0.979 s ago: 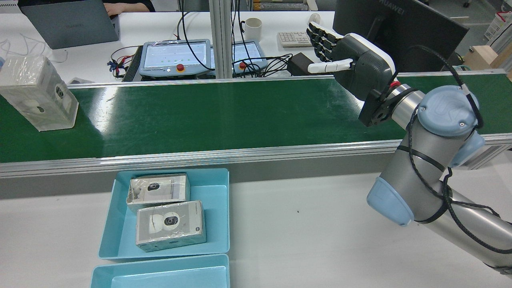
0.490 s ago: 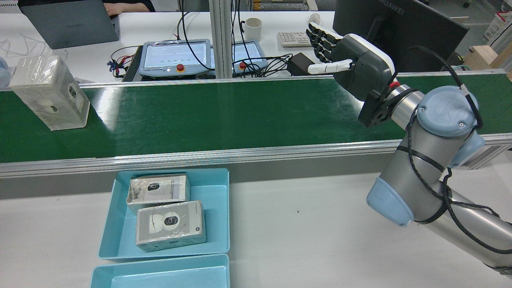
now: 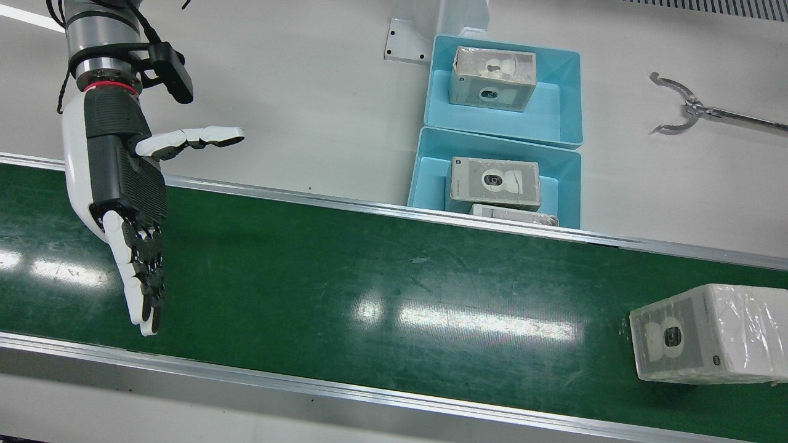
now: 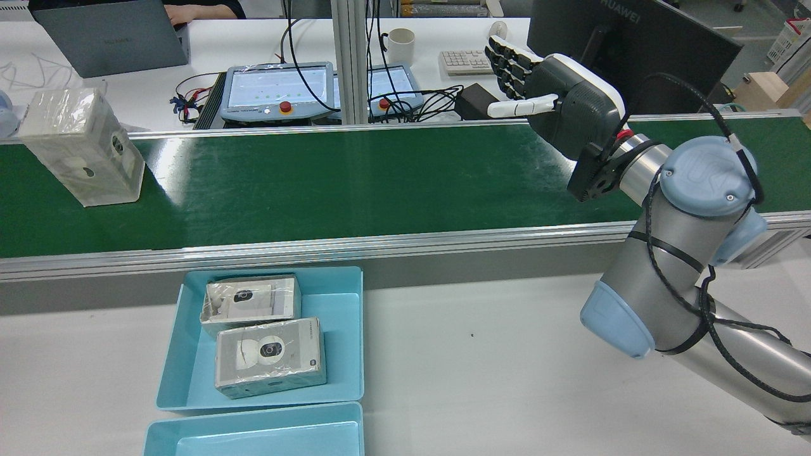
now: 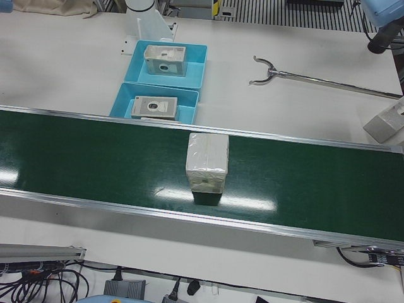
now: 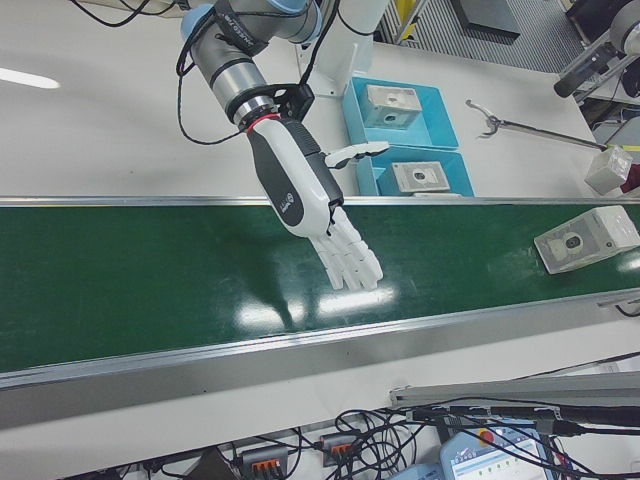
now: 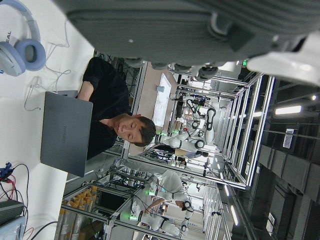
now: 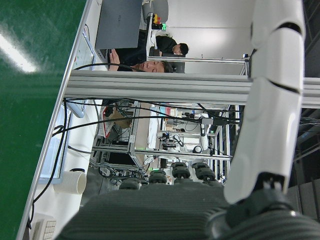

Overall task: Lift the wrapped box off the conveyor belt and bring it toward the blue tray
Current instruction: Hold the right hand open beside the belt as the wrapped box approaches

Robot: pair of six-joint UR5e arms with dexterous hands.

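The wrapped box (image 4: pixel 79 149) stands on the green conveyor belt (image 4: pixel 380 183), far to the left in the rear view. It also shows in the front view (image 3: pixel 708 332), the left-front view (image 5: pixel 207 161) and the right-front view (image 6: pixel 585 238). My right hand (image 4: pixel 551 95) hovers over the belt's right part, open and flat, thumb out, far from the box; it also shows in the front view (image 3: pixel 123 203) and right-front view (image 6: pixel 310 205). The blue tray (image 4: pixel 336 304) lies on the white table below the belt. My left hand (image 7: pixel 175 25) shows only in its own view, holding nothing.
Two wrapped boxes (image 4: pixel 270 358) (image 4: pixel 250 303) lie in the blue tray. A second blue tray (image 4: pixel 253 437) sits just in front of it and holds one box (image 3: pixel 492 80). A metal grabber tool (image 3: pixel 683 107) lies on the table. Monitors, cables and a mug stand beyond the belt.
The wrapped box has ridden a short way to the right along the belt in the rear view. My right hand has stayed where it was, still open.
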